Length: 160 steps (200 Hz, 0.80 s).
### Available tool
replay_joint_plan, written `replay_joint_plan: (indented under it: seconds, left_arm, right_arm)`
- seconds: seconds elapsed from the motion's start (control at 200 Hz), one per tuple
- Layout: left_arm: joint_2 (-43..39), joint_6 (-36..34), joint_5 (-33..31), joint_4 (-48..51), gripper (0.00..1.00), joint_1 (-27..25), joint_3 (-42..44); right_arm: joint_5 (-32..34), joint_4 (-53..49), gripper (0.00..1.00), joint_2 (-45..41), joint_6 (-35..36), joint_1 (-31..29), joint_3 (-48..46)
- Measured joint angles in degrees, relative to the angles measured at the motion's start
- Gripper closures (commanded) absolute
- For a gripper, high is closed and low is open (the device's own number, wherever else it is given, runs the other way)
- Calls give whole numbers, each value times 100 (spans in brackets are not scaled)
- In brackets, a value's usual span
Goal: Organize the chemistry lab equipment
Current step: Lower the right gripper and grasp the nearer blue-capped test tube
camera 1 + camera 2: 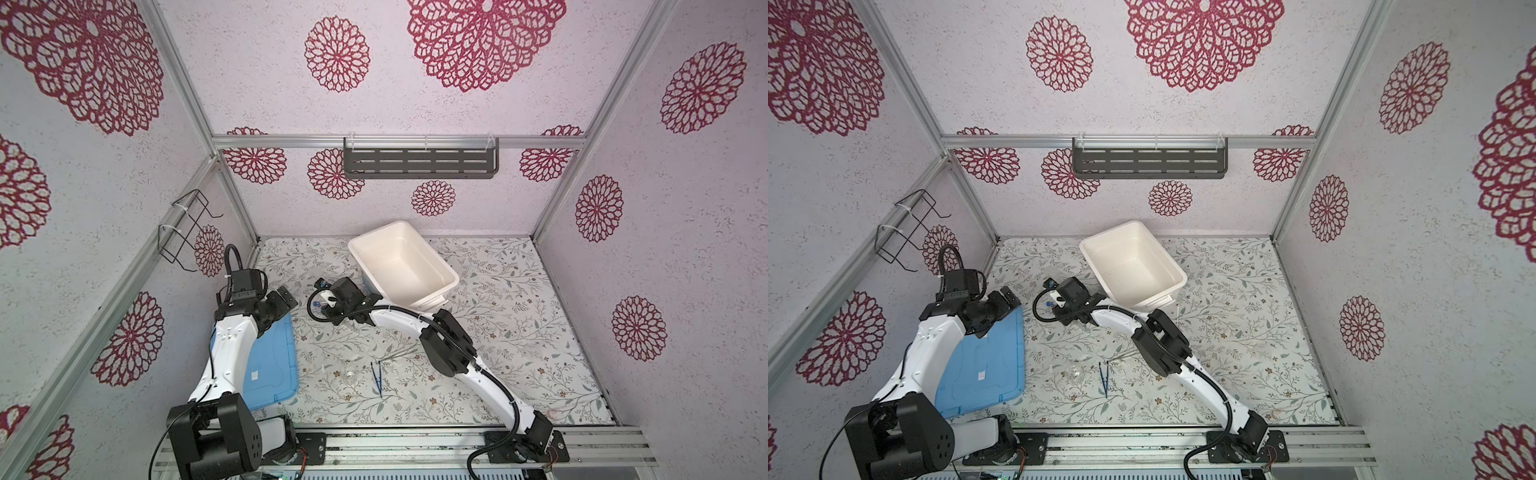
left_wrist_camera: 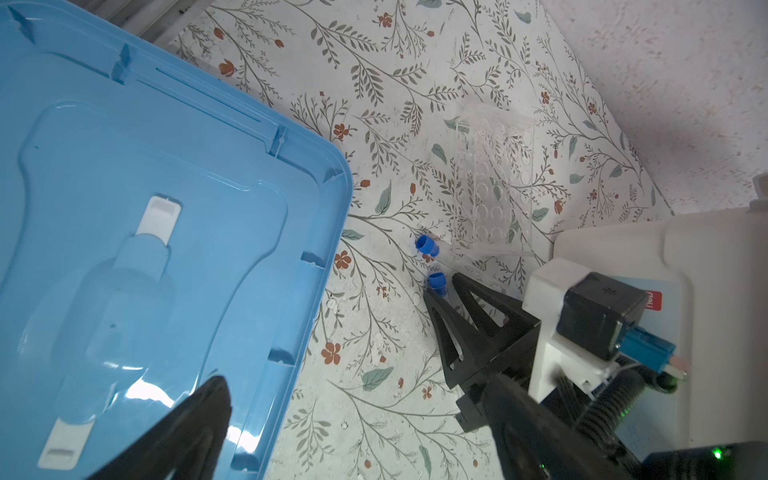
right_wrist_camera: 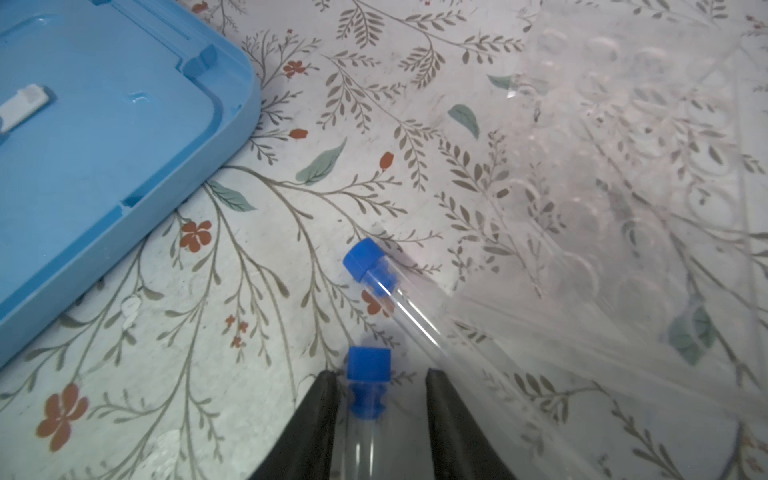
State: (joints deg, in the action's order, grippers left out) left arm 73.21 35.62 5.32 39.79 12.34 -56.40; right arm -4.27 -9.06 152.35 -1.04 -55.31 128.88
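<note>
Blue-capped tubes (image 3: 399,307), two, dark blue tweezers (image 1: 377,379), one, white tub (image 1: 399,262), one

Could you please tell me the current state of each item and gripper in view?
Left gripper: open, empty, above the lid.
Right gripper: open, fingers straddling a tube.
First tube: capped, lying between those fingers, not yet clamped.
Second tube: capped, lying on the table.
Tweezers: lying on the table, untouched.
White tub: open, empty.
Blue lid: off the tub, flat on the table.
</note>
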Motion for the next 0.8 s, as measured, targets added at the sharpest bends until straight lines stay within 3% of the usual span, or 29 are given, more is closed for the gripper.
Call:
replay_joint_plan:
  seconds: [0.32, 0.801]
  left_arm:
    - [33, 0, 24, -4, 1, 0, 11]
    - [39, -7, 22, -2, 1, 17, 13]
  right_arm:
    - [-2, 245, 66, 111, -57, -20, 55]
    - [0, 350, 81, 157, -111, -24, 76]
